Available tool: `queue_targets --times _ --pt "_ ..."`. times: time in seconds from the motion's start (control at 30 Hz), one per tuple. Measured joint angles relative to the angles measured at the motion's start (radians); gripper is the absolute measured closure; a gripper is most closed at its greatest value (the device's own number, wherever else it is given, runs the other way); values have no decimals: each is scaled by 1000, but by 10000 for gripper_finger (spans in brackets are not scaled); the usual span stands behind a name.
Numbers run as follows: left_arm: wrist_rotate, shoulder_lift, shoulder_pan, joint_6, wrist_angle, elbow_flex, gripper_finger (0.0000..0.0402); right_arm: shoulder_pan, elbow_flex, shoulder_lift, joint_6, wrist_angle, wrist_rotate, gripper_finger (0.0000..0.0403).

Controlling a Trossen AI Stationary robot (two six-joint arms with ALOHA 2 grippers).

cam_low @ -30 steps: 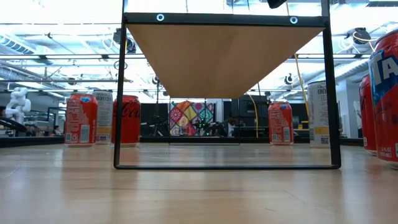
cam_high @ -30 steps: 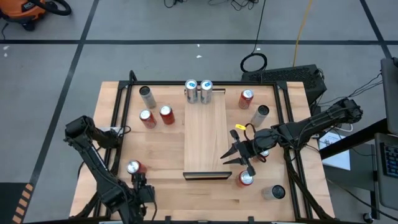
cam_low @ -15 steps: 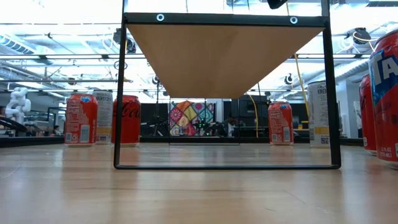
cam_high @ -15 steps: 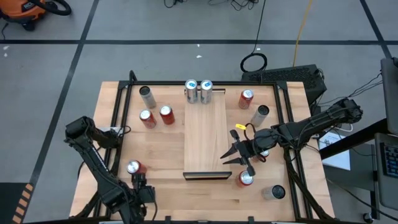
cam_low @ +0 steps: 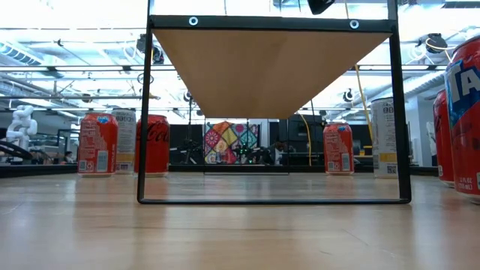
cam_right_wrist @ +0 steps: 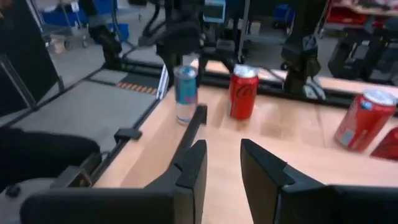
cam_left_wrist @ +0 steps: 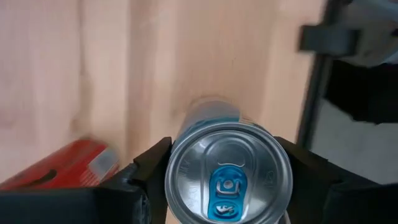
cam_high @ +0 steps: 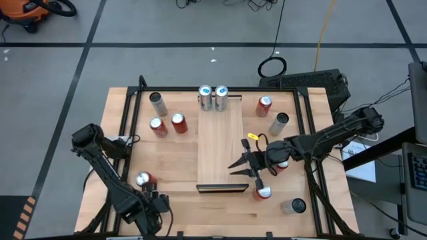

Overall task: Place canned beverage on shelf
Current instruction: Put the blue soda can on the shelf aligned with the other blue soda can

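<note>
Already two silver cans [cam_high: 212,97] stand on the pale wood shelf [cam_high: 219,143]; left gripper [cam_left_wrist: 227,165] brackets another blue-tabbed silver can [cam_left_wrist: 228,177], grip uncertain, right gripper [cam_high: 245,167] narrowly parted, empty.

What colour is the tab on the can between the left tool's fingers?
Blue, on the can's silver lid; left wrist view.

Looking down I'm counting six red cans [cam_high: 178,121], five silver cans [cam_high: 279,121], one shelf [cam_high: 219,143], two arms [cam_high: 320,140]. Left wrist view's showing another silver one.
</note>
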State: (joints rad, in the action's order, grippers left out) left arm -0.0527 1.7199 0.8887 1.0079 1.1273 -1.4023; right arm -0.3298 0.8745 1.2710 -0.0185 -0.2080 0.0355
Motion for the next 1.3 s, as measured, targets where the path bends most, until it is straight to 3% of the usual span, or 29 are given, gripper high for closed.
queue_targets --times 0.23,0.47,0.7,0.9,1.07,1.3 --pt "25 2 -48 -49 160 -129 176 -13 0 22 -6 -29 127 328" --pt "23 2 -124 -161 288 -358 176 -27 0 22 3 -51 181 328" --pt "14 2 -241 -180 422 -645 176 -92 0 22 45 -106 529 328" --pt "-35 -2 -371 -205 441 -800 175 -118 0 22 143 -180 647 328" --pt "-98 -3 -483 -179 443 -831 175 -115 0 22 212 -197 667 328" --pt "-121 -3 -602 -183 423 -831 175 -109 0 64 285 -396 504 325"
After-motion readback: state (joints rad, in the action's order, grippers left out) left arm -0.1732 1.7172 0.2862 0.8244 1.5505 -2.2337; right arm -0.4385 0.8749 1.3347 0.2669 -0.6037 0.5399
